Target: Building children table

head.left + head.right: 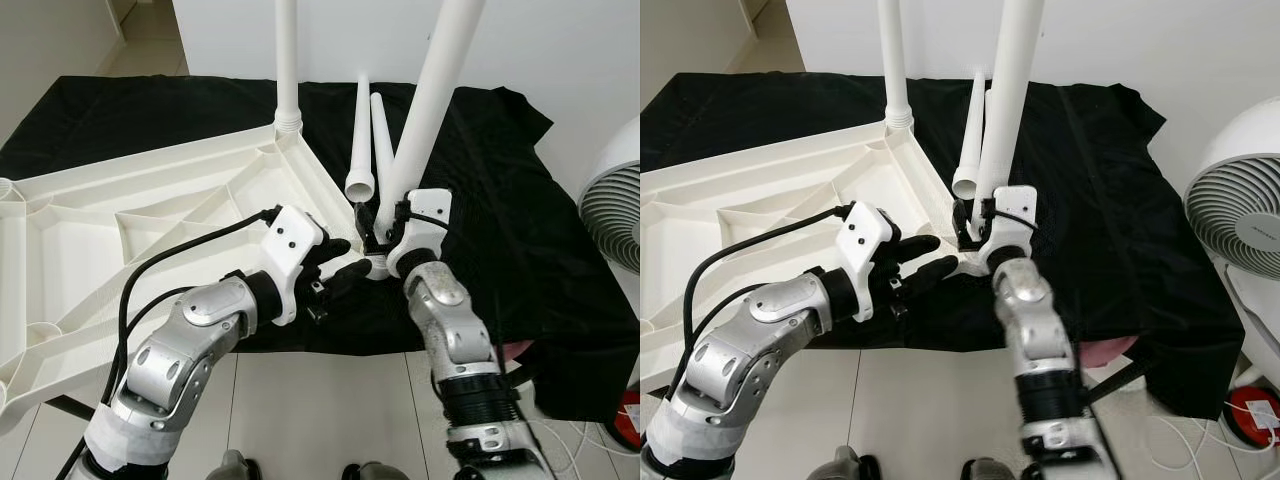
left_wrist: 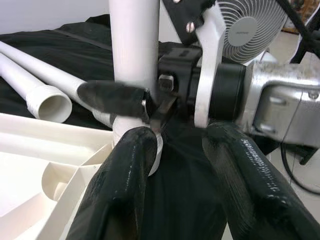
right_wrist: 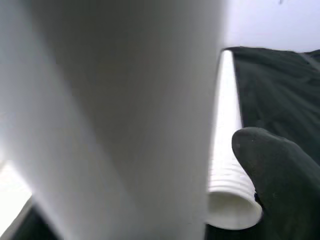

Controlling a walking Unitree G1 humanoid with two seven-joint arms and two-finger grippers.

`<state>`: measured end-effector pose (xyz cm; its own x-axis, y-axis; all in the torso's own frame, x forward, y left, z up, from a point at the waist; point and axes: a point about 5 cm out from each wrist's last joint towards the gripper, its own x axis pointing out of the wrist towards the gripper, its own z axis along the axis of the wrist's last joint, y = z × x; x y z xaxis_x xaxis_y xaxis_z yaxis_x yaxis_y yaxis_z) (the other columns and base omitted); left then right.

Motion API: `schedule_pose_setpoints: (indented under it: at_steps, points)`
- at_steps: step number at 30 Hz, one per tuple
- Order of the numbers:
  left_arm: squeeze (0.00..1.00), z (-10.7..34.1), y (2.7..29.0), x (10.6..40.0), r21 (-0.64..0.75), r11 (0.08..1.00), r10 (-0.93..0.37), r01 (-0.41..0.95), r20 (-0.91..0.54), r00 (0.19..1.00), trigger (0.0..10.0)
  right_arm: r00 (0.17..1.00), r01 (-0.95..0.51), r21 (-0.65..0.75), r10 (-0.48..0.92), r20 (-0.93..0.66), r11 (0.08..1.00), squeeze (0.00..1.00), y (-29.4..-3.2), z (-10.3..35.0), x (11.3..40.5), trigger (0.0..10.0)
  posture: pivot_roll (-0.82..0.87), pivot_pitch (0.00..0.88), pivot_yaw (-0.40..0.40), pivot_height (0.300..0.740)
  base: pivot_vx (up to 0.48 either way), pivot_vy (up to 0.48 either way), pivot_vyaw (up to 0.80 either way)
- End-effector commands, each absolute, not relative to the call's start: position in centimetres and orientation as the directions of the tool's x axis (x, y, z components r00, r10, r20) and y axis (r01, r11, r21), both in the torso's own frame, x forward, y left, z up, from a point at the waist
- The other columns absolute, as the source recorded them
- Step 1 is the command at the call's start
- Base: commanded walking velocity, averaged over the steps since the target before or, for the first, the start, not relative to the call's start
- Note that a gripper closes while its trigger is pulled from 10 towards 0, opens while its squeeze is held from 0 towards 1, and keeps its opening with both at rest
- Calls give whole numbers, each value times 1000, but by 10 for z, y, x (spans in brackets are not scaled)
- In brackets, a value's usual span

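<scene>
Right claw open around upright white leg; left claw spread apart beside it.

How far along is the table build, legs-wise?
Done: one leg stands upright in the far corner socket of the upturned tabletop. In hand: the right end effector is open around a second leg, tilted, at the near corner; the left end effector is open beside it. Left: two loose legs lie on the black cloth.
</scene>
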<state>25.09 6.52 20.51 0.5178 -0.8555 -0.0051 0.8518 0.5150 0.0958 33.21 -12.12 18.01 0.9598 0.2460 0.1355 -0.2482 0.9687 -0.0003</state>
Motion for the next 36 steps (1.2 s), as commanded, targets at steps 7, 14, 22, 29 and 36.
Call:
schedule_pose_setpoints:
  at_steps: [7, 14, 22, 29, 36]
  points:
    - [0, 206, 65, 249, 99, 510, -858, 854, -7, 514, 10000, 826, -550, -122, 560, 60, 826, 0, -117, 175, 336, 10000, -51, 99, 15, 740, 0, 0, 0]
    - [0, 207, 65, 249, 100, 510, -858, 855, -6, 513, 10000, 737, -665, -170, 676, 10, 728, 0, -117, 171, 337, 10000, -49, 98, 18, 740, 0, 0, 0]
    - [0, 207, 64, 248, 103, 500, -864, 860, -11, 504, 10000, 640, -761, -209, 764, -82, 614, 0, -128, 164, 341, 0, -44, 89, 24, 740, 0, 0, 0]
    - [0, 207, 64, 247, 103, 495, -867, 863, -13, 498, 10000, 634, -770, -170, 767, -101, 615, 0, -135, 159, 343, 0, -44, 89, 24, 740, 0, 0, 0]
    - [0, 206, 63, 246, 101, 493, -868, 864, -15, 497, 10000, 670, -740, -127, 740, -58, 660, 0, -133, 155, 341, 4824, -38, 77, 17, 740, 0, 0, 0]
